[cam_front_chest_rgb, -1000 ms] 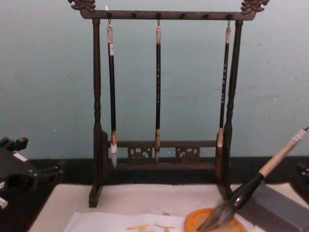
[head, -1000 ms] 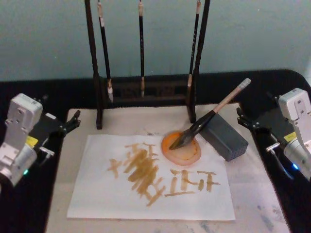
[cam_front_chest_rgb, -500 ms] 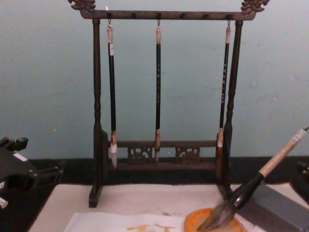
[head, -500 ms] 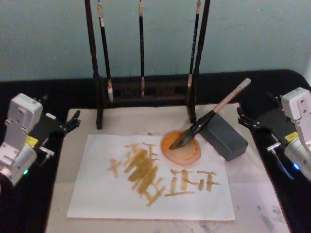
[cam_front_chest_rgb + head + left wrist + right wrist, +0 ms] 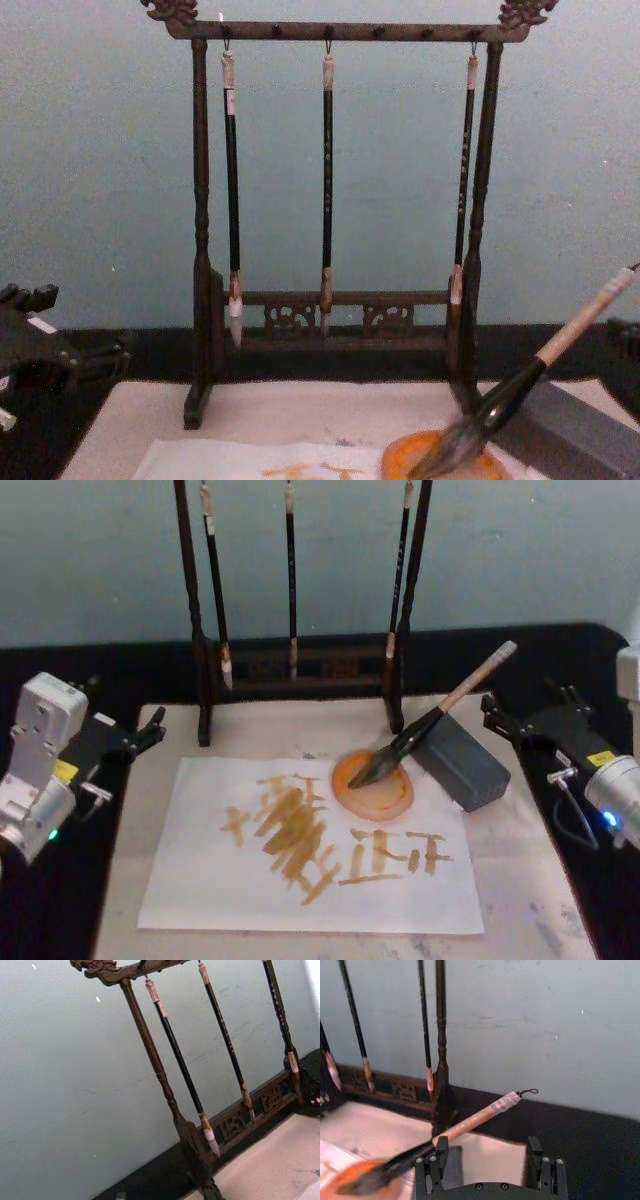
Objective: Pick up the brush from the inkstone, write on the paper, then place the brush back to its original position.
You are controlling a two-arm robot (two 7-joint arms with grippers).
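The brush (image 5: 440, 712) lies tilted, its shaft propped on the dark grey inkstone (image 5: 462, 762) and its bushy bristles resting in an orange dish (image 5: 385, 798). The white paper (image 5: 200, 880) with orange-yellow strokes lies flat in front of them. My right gripper (image 5: 490, 715) is open just right of the inkstone, a short way from the tan handle. From the right wrist, the brush (image 5: 470, 1122) crosses ahead of the spread fingers (image 5: 432, 1162). At the mat's left edge my left gripper (image 5: 152, 730) hangs open, far from the brush.
A dark wooden stand (image 5: 300, 665) with three slim black brushes hanging from it stands behind the paper. A beige felt mat (image 5: 520, 880) lies under everything, on a black table. The wall is close behind the stand.
My right wrist has turned and its white housing has swung up and to the right. The gripper has shifted slightly back and toward the brush handle. Brush and left arm have not moved.
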